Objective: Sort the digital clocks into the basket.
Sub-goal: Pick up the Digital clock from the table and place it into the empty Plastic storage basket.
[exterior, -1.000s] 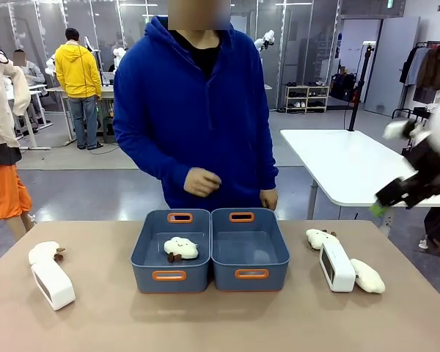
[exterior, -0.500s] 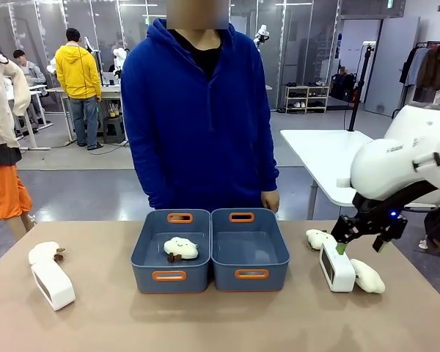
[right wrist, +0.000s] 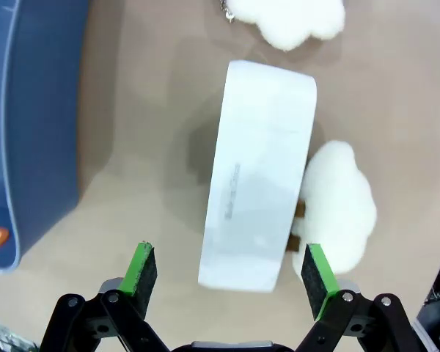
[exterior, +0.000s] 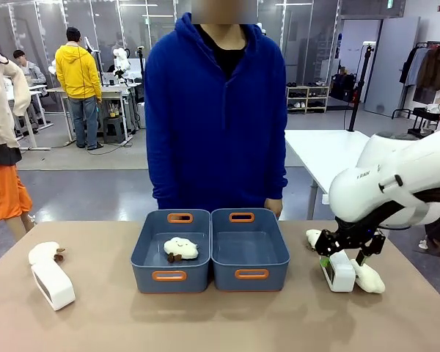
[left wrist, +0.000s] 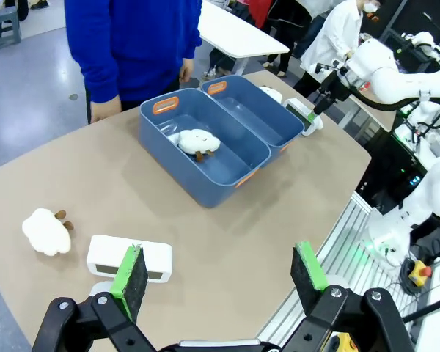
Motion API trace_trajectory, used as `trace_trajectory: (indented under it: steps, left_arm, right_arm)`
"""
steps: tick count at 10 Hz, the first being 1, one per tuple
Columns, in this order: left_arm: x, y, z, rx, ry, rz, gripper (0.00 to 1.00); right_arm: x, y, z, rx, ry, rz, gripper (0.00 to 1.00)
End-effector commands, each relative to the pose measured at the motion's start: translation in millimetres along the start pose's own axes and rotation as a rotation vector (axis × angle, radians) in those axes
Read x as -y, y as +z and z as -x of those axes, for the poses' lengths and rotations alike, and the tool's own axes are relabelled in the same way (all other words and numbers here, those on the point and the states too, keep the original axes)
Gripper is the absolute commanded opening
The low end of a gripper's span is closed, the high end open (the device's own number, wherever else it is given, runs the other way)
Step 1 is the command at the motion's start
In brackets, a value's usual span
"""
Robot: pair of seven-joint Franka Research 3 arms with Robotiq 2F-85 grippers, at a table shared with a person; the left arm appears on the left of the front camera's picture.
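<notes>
Two white digital clocks lie on the tan table. The right clock [exterior: 339,273] [right wrist: 260,176] lies between two white cloud plush toys. My right gripper [exterior: 344,252] [right wrist: 229,275] is open just above it, green pads on either side of its near end, not touching. The left clock [exterior: 51,283] [left wrist: 128,258] lies at the table's left, below my open left gripper [left wrist: 220,270], which hangs high over it and holds nothing. Two identical blue-grey baskets stand side by side in the middle. The left one [exterior: 148,242] holds a cloud plush [exterior: 180,248]; the right one [exterior: 278,246] [right wrist: 29,110] holds nothing.
A person in a blue hoodie [exterior: 216,110] stands at the far edge behind the baskets. Plush toys [exterior: 369,276] [exterior: 317,237] flank the right clock, touching or nearly so. Another plush [exterior: 42,252] [left wrist: 46,231] lies by the left clock. The table's front strip is bare.
My right arm swung in from the upper right and came down over the right clock. The person shifted right and lowered the raised hand.
</notes>
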State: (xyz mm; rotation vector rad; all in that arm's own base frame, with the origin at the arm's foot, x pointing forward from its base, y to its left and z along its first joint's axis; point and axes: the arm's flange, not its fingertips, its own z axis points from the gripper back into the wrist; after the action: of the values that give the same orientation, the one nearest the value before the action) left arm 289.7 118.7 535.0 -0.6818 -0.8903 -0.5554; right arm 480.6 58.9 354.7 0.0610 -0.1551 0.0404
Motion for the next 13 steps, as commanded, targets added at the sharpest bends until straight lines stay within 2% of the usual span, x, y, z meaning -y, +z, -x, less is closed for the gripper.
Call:
trace_trajectory:
  steps: [1,2,3,4,5,6,7,8,9,10,13]
  left_arm:
    - [-1.3,1.0,-3.0,0.015,-0.018,0.019,1.0]
    - [-1.3,1.0,-3.0,0.015,-0.018,0.019,1.0]
    - [-1.3,1.0,-3.0,0.015,-0.018,0.019,1.0]
    - [-1.3,1.0,-3.0,0.015,-0.018,0.019,1.0]
    - [-1.3,1.0,-3.0,0.015,-0.018,0.019,1.0]
    - [-1.3,1.0,-3.0,0.015,-0.018,0.019,1.0]
    - [-1.3,1.0,-3.0,0.015,-0.018,0.019,1.0]
    - [-1.3,1.0,-3.0,0.015,-0.018,0.019,1.0]
    - [-1.3,1.0,-3.0,0.015,-0.018,0.019,1.0]
    - [-1.3,1.0,-3.0,0.015,-0.018,0.019,1.0]
    - [-1.3,1.0,-3.0,0.015,-0.018,0.019,1.0]
  right_arm:
    - [-9.5,-15.7,-9.1,0.017,-0.058,0.02,0.98]
    - [-10.1,-19.4,-9.6,0.024,-0.066,-0.002,0.81]
    - [-12.5,-19.0,-7.3,0.017,-0.064,-0.01,0.78]
    - [-11.2,-17.0,-11.0,0.023,-0.055,-0.003,0.61]
    - [-12.5,-16.8,-9.2,0.014,-0.063,-0.003,0.59]
    - [-11.1,-16.5,-10.1,0.011,-0.07,0.003,0.42]
    - [-10.2,-15.5,-9.9,0.004,-0.074,0.01,0.39]
    - [-8.3,-11.9,-10.4,0.0,-0.08,0.018,0.22]
    - [-10.7,-0.3,-6.3,0.007,-0.068,0.017,0.2]
    - [-17.1,24.5,0.9,0.013,-0.029,-0.001,0.39]
    - [-46.8,120.3,28.7,0.088,0.214,-0.077,0.39]
